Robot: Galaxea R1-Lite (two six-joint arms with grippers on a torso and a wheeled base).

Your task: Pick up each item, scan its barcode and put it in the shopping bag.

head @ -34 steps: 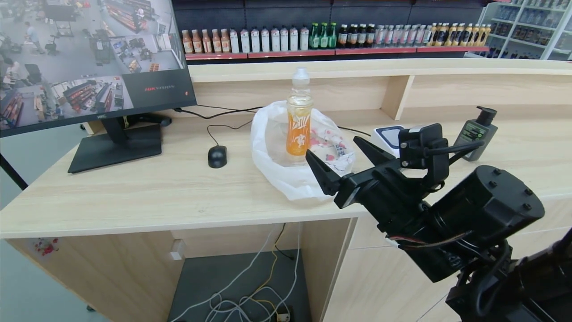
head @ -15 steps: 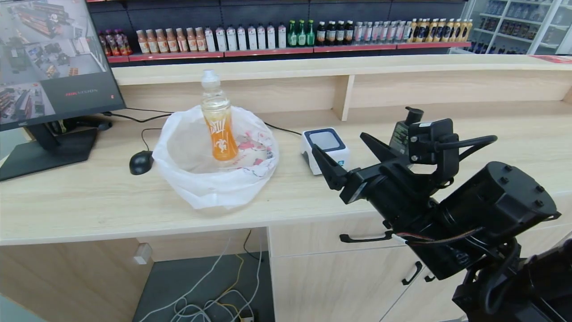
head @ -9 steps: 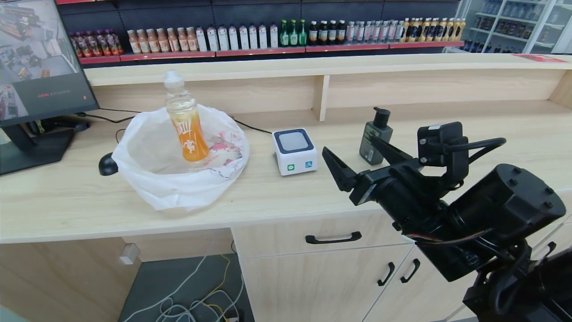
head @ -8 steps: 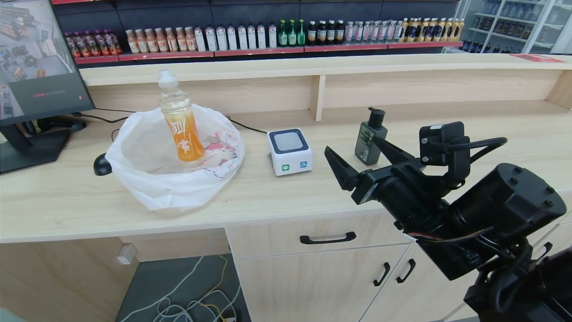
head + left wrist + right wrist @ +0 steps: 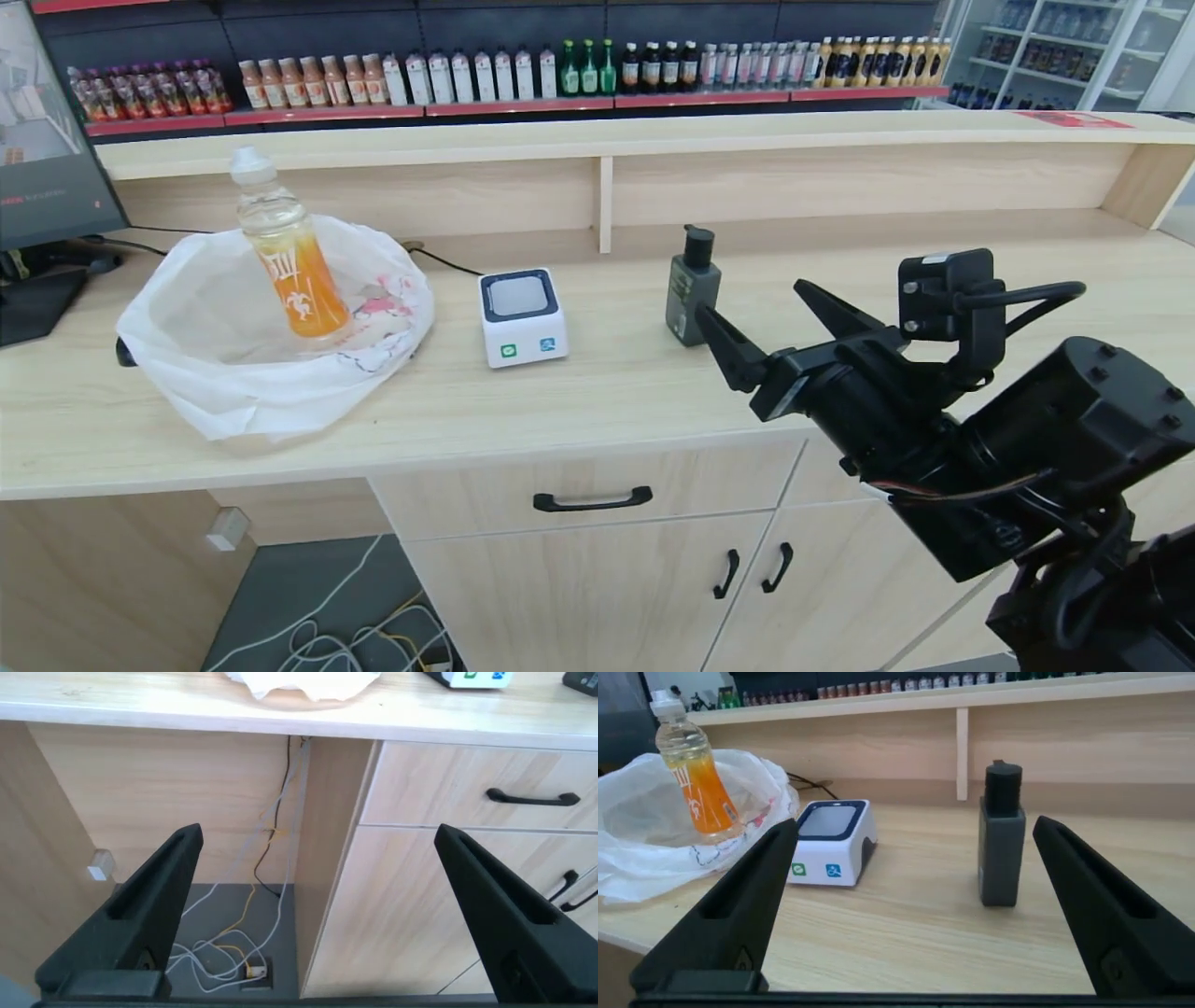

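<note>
The right end effector (image 5: 749,297) hangs at the centre right of the head view, over the front edge of the table (image 5: 597,392). Its two black fingers are spread wide and there is nothing between them. Just past its fingertips, right of centre in the frame, a grey pump bottle (image 5: 692,289) with a black cap stands upright on the table. In the right wrist view the bottle sits ahead of the spread fingers, apart from them and not touched.

To the left of the grey pump bottle, with bare table between the two, sits the scanner (image 5: 522,317), a small white cube with a dark-rimmed top window. Further left, in the left third of the frame, the white shopping bag (image 5: 233,401) lies open on the table, and its front fold reaches the table edge. An orange drink bottle (image 5: 285,261) with a clear cap stands inside it, roughly upright and leaning slightly.

The left end effector (image 5: 318,833) appears in the left wrist view, slightly above table height. It faces the cupboard fronts and an open bay where cables (image 5: 234,943) trail to the floor. Its fingers are also wide apart and it carries nothing.

At the far left edge of the head view are the corner of a monitor (image 5: 47,187) and, half hidden behind the bag, a black mouse (image 5: 121,353). A shelf (image 5: 560,103) of bottled drinks runs along the top of the frame. A black drawer handle (image 5: 592,500) shows below the table at lower centre.
</note>
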